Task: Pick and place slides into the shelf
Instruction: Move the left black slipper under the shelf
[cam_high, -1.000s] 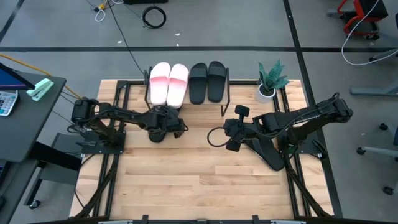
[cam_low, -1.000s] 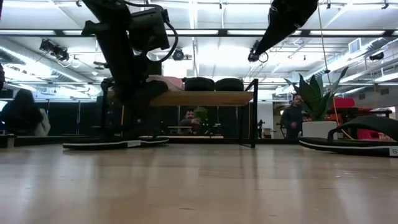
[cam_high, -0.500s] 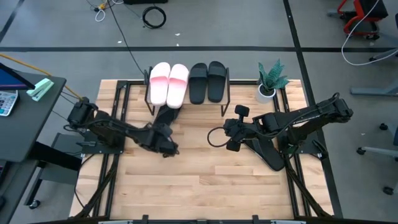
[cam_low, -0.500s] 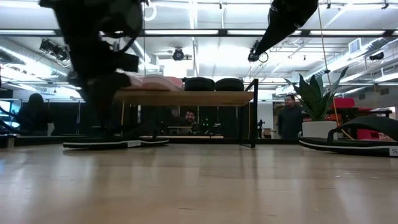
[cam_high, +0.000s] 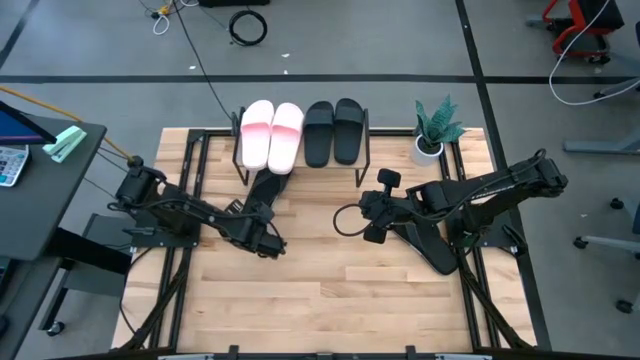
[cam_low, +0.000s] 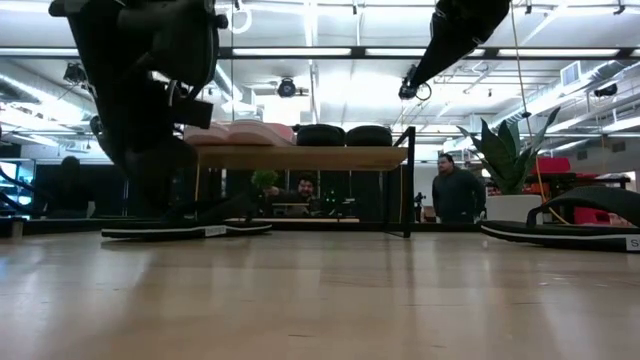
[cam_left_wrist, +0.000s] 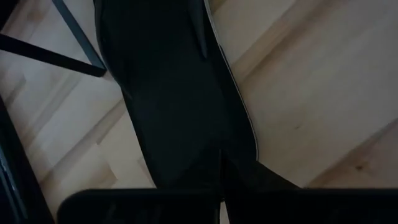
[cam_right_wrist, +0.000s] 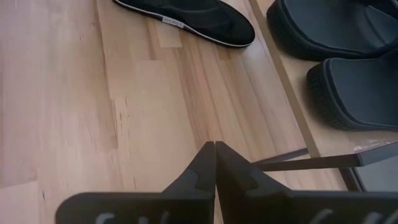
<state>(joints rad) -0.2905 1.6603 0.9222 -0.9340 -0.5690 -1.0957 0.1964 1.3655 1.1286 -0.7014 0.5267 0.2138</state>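
Observation:
The shelf (cam_high: 365, 150) stands at the table's far edge, its board showing in the low view (cam_low: 300, 157). Two pale pink slides (cam_high: 271, 133) and two black slides (cam_high: 333, 130) lie on the board. A third black slide (cam_high: 264, 188) lies flat on the table, its far end under the shelf. My left gripper (cam_high: 268, 243) is shut by this slide's near end (cam_left_wrist: 186, 124). My right gripper (cam_high: 368, 215) is shut and empty above the table's middle. A fourth black slide (cam_high: 425, 240) lies on the table under the right arm. My left gripper's shut fingers (cam_left_wrist: 249, 177) stand over the near end of the black slide on the table. The fingers themselves hide the spot, so I cannot tell whether they touch it. The slide lies flat on its sole.
A potted plant (cam_high: 435, 128) stands at the far right, beside the shelf. The shelf's thin black legs (cam_left_wrist: 74, 31) stand close to the slide on the table. The near half of the table (cam_high: 330, 300) is bare wood. People show in the room behind.
My left gripper has drawn back from the shelf toward the table's near edge, uncovering the black slide, which stays flat on the table with its far end under the shelf. My right arm has kept still.

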